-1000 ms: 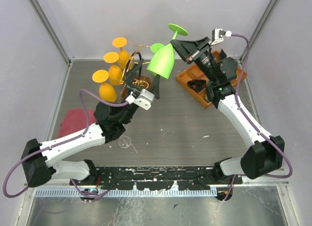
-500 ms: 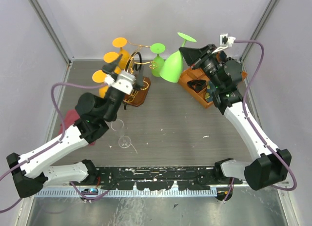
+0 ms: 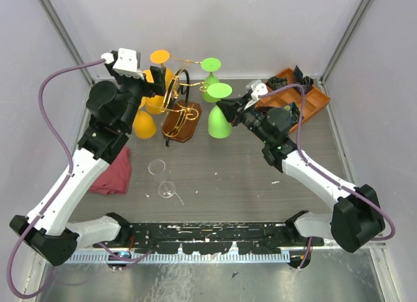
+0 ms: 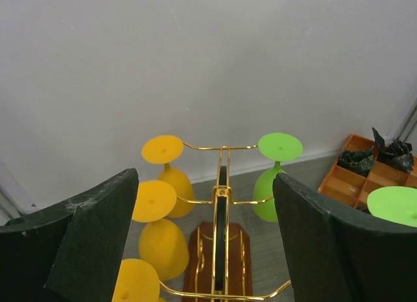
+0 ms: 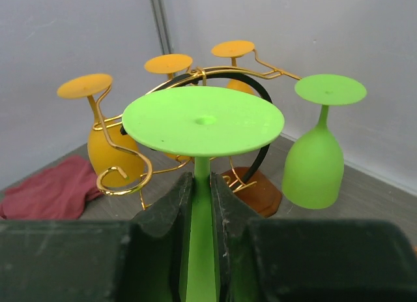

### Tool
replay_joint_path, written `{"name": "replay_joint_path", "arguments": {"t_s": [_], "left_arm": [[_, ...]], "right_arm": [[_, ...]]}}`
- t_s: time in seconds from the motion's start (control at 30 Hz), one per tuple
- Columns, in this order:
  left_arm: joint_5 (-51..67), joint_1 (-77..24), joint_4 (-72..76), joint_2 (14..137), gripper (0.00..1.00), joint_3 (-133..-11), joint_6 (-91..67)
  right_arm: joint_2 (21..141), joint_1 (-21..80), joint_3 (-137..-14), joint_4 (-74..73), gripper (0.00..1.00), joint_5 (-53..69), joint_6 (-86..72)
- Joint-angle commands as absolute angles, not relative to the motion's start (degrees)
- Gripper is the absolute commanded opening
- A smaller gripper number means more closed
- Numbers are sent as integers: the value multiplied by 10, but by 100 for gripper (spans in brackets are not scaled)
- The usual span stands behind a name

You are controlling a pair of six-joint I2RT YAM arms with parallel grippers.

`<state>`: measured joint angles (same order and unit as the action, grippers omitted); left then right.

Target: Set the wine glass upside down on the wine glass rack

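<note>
Top external view: the right pincer [image 5: 202, 184], clamped on the stem, has brought the inverted green wine glass [image 3: 219, 119] down from 1 o'clock to just beside the wine glass rack [image 3: 180, 119], at its 3 o'clock; hooking it onto the rack probably remains. The left pincer [image 4: 205, 184] has moved sideways to 10 o'clock, jaws wide, empty. Grey tabletop [image 3: 247, 178], white walls; red cloth [image 3: 107, 175] at 9 o'clock.

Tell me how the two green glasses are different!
The nearer green glass has its stem pinched by the right gripper; no gripper touches the farther green glass. The farther one hangs on a gold arm of the rack; the nearer one is only beside it. Both are upside down, foot up.
</note>
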<state>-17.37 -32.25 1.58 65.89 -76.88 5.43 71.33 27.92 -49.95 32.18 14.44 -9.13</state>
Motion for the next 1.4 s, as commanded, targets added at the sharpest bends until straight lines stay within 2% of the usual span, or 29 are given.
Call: {"name": "replay_joint_path", "arguments": {"t_s": [0.0,0.2,0.4,1.37], "left_arm": [[-142,-310,-7,658,91,-767,10],[-139,-302,-10,656,91,-764,15],[-140,-295,-18,657,92,-770,35],[-137,-255,-25,655,93,-770,74]], "right_arm": [[729,299,-474,471,1,141,2],[785,304,-449,565,1,152,4],[855,307,-481,607,1,180,8],[1040,325,-603,717,1,148,-12]]}}
